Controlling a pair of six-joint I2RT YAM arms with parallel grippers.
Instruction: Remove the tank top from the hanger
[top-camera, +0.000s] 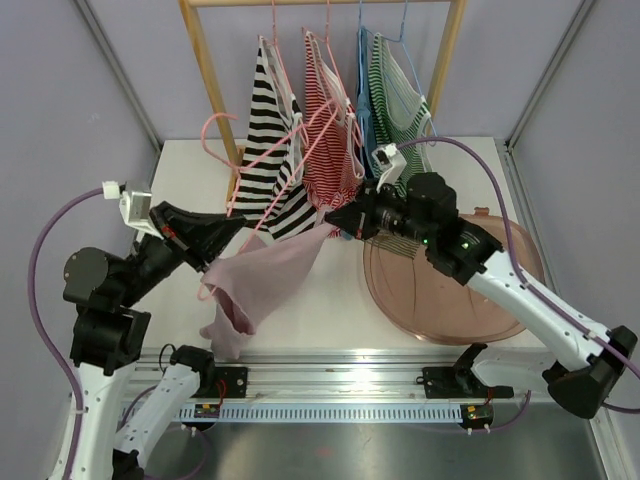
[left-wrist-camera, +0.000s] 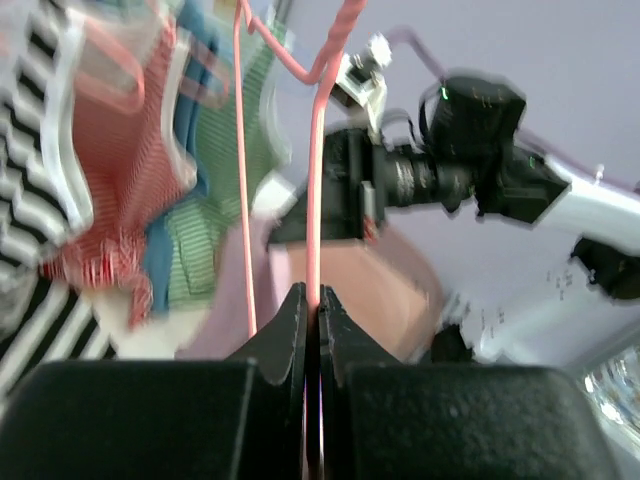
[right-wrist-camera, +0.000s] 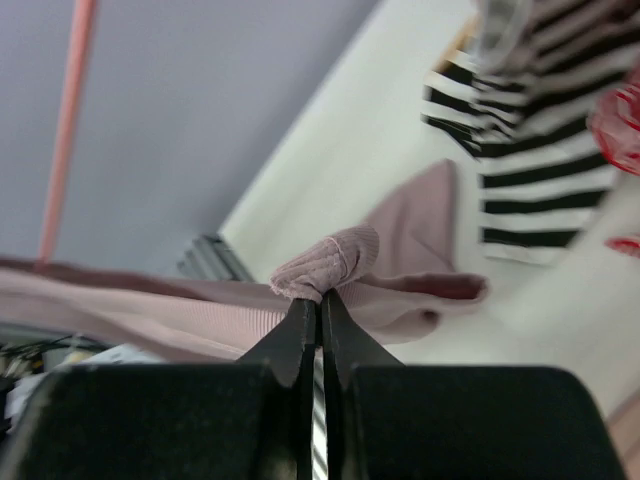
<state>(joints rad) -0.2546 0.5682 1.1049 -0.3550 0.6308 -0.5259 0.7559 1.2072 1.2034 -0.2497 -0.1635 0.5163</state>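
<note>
right gripper (right-wrist-camera: 312, 305) is pinching a bunched edge of the tank top (top-camera: 265, 280) | cloth is trailing from it toward 8 o'clock in the top view, sagging over the table (top-camera: 345, 300) | left gripper (left-wrist-camera: 312, 300), sitting at its 9 o'clock, is clamping the hanger (left-wrist-camera: 317, 150) wire | likely pull is heading toward 3 o'clock

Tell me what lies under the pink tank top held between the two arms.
Mostly white table shows around the pink tank top, whose low end droops toward the front rail. The patch directly beneath the cloth is covered and cannot be checked.
</note>
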